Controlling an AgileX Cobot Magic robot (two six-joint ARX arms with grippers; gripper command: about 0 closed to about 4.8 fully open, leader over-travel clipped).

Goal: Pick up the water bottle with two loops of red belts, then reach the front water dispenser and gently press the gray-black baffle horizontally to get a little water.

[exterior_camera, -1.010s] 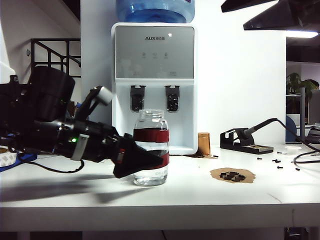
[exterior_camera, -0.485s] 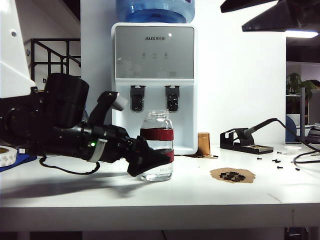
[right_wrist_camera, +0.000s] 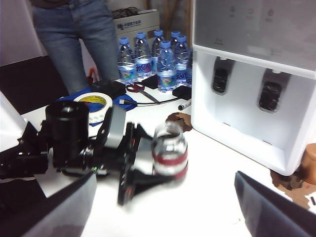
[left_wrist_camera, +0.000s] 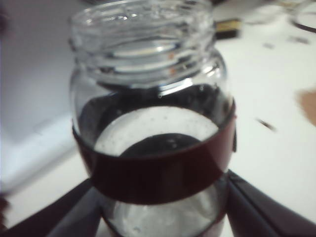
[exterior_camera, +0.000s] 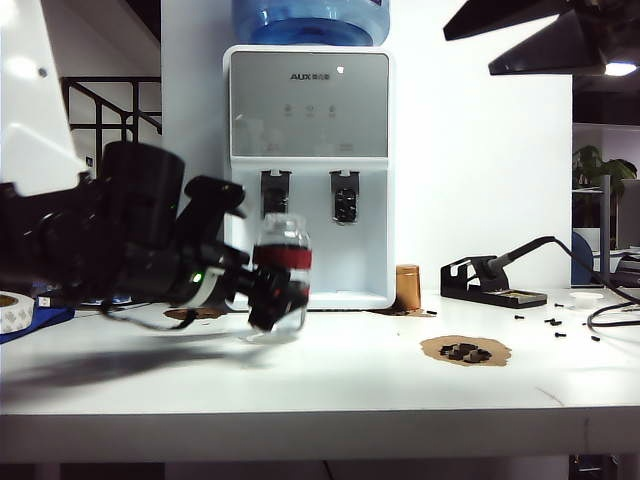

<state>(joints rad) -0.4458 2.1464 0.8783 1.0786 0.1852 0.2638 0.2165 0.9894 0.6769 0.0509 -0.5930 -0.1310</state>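
Since a second ago, shifted leftward and lifted slightly off the table [exterior_camera: 400, 385], tilted a touch: the water bottle [exterior_camera: 279, 270], now clamped low on its body between the fingers of the left gripper [exterior_camera: 272, 298], blurred with motion. Seen close in the left wrist view, dark fingers [left_wrist_camera: 256, 207] pressed against either side of the glass under a red band. Further right, the water dispenser [exterior_camera: 310, 120], its two gray-black paddles [exterior_camera: 275, 197] untouched and apart from the bottle. At far right, high above the table, the right gripper [right_wrist_camera: 163, 197], fingers spread wide, holding nothing. Pickup apparently done; carry to the spout and the gentle horizontal press still ahead.
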